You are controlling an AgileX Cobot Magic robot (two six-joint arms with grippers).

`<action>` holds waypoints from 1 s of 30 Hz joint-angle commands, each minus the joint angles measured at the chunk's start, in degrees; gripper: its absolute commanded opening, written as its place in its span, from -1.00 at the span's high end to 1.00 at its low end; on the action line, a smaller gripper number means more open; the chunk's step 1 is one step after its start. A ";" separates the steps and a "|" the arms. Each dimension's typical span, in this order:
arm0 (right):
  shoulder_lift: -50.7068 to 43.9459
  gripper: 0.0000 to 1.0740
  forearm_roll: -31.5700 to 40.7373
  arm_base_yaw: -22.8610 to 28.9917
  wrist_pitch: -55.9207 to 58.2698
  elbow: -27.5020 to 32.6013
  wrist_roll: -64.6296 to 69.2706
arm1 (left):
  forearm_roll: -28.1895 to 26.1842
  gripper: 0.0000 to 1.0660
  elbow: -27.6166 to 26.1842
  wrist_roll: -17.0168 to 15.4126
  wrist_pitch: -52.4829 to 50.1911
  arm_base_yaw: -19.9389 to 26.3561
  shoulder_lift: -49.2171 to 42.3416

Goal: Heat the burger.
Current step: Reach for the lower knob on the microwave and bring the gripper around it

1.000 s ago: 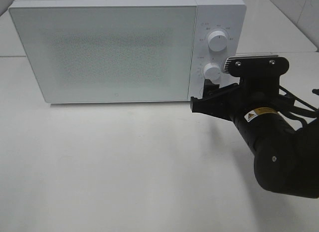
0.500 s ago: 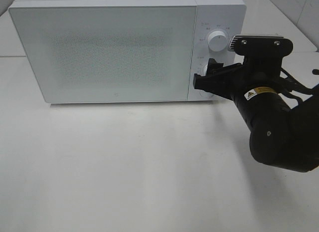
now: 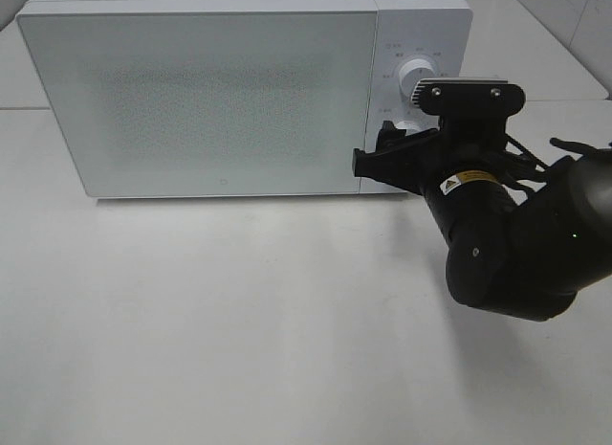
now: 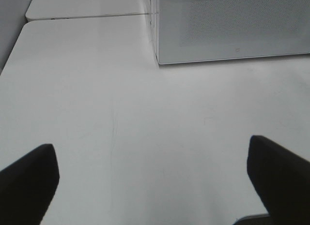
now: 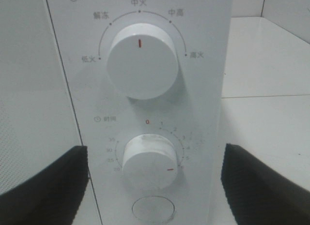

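Note:
The burger is out of view; the white microwave stands with its door shut. My right gripper is up against the control panel at the microwave's right end. In the right wrist view the right gripper is open, its fingers well apart on either side of the lower timer knob, touching nothing. The timer knob's red mark points to the right. The upper power knob points straight up. My left gripper is open over bare table, holding nothing.
A round button sits below the timer knob. The microwave's front corner shows far ahead in the left wrist view. A white table stretches in front of the microwave. The right arm's bulky black body hangs over the table's right side.
The right gripper has moved up and to the left, from the control panel's lower edge to right in front of the lower knob. The left gripper has not visibly changed.

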 commanded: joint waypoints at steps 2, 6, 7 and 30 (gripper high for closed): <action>2.52 -0.40 -0.46 -0.29 -7.79 -2.23 -0.06 | -0.46 -0.84 0.17 0.17 -0.11 0.11 -0.92; 4.01 -0.40 2.01 -0.29 -8.19 -4.58 -0.92 | -0.46 -0.84 0.17 0.17 -0.11 0.11 -0.92; 4.01 -0.40 2.01 -0.29 -8.19 -4.58 -0.92 | -0.46 -0.84 0.17 0.17 -0.11 0.11 -0.92; 8.25 -0.40 3.95 -2.29 -9.97 -9.28 -3.61 | -0.46 -0.84 0.17 0.17 -0.11 0.11 -0.92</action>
